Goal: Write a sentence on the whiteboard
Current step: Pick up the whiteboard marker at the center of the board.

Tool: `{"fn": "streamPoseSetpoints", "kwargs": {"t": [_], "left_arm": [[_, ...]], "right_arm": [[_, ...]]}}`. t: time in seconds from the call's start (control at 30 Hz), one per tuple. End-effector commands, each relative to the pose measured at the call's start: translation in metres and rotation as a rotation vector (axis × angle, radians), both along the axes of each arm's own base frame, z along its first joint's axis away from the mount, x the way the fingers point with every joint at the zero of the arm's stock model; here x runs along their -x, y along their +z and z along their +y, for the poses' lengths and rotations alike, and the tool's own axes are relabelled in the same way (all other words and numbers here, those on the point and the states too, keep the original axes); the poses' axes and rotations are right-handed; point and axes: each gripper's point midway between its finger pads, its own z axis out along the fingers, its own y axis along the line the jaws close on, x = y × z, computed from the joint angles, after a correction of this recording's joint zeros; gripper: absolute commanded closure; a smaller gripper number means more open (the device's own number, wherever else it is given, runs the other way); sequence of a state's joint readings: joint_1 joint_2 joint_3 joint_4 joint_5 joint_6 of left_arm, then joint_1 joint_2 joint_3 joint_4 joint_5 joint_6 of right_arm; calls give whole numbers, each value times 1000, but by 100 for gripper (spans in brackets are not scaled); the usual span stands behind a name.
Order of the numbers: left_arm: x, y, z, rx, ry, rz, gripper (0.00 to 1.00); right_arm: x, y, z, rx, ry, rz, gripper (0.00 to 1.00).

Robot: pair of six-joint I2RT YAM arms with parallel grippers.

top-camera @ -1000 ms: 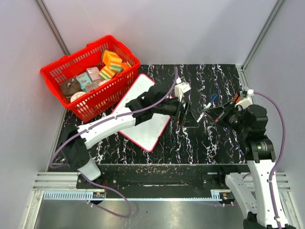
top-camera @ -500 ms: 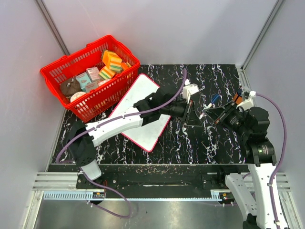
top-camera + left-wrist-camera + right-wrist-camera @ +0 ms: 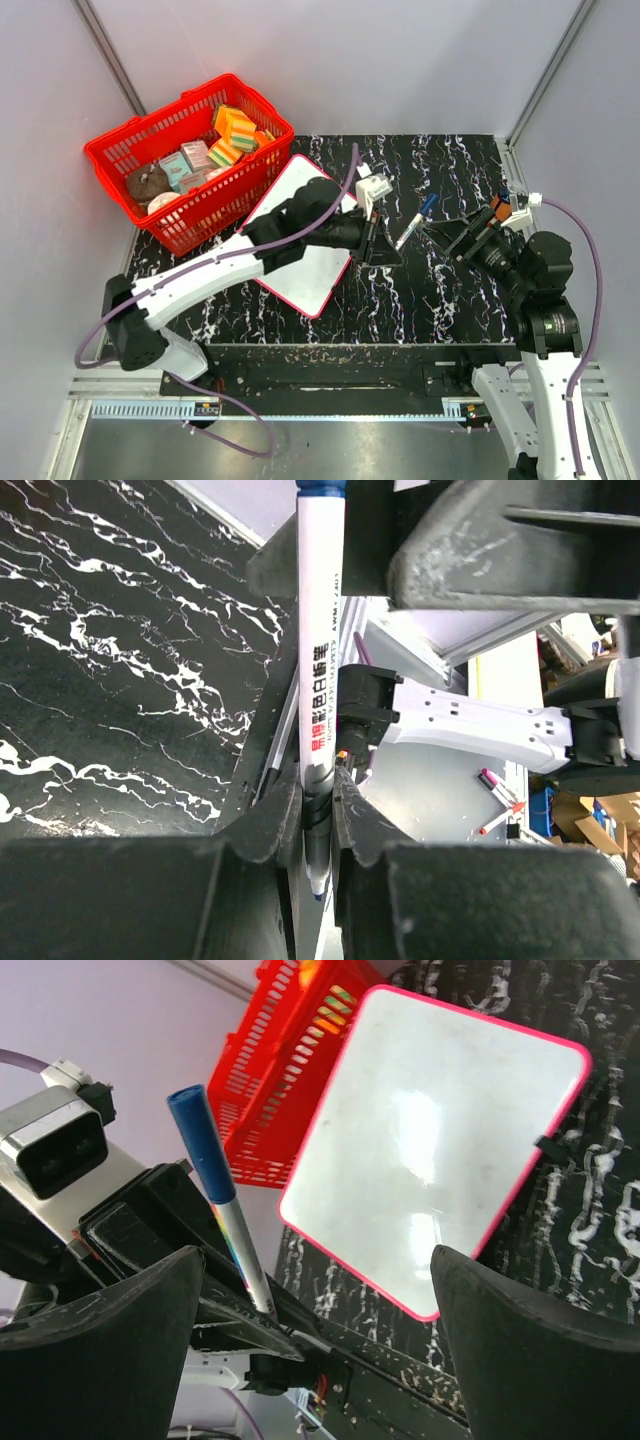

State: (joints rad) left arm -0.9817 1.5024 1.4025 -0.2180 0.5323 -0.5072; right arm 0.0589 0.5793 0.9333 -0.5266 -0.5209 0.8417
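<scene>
The whiteboard (image 3: 292,188) (image 3: 430,1150) lies flat on the table, white with a red-pink rim, partly under my left arm. No sentence shows on the part of its surface in view. My left gripper (image 3: 386,247) (image 3: 318,815) is shut on a white marker (image 3: 413,222) (image 3: 318,660) (image 3: 228,1222), just right of the board. The marker's bare tip pokes out behind the fingers and its blue end points toward the right arm. My right gripper (image 3: 455,237) (image 3: 315,1260) stands open a little right of the marker, with nothing between its fingers.
A red basket (image 3: 120,150) (image 3: 300,1050) with sponges and small boxes stands at the back left, touching the whiteboard's far edge. The black marbled table (image 3: 450,170) is bounded by grey walls on three sides.
The marker passed from the right gripper to the left. The left gripper shut on it and drew back left, and the right gripper opened and pulled away.
</scene>
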Motion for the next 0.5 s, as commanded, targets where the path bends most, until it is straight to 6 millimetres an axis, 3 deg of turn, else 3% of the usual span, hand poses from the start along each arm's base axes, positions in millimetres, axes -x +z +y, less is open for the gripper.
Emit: {"fn": "streamPoseSetpoints", "kwargs": {"t": [0.0, 0.1, 0.33, 0.47], "left_arm": [[0, 24, 22, 47, 46, -59, 100], [9, 32, 30, 87, 23, -61, 100], [22, 50, 40, 148, -6, -72, 100], [25, 60, 41, 181, -30, -50, 100]], "right_arm": [[8, 34, 17, -104, 108, -126, 0], [11, 45, 25, -152, 170, -162, 1], [27, 81, 35, -236, 285, -290, 15], [31, 82, 40, -234, 329, -316, 16]]}}
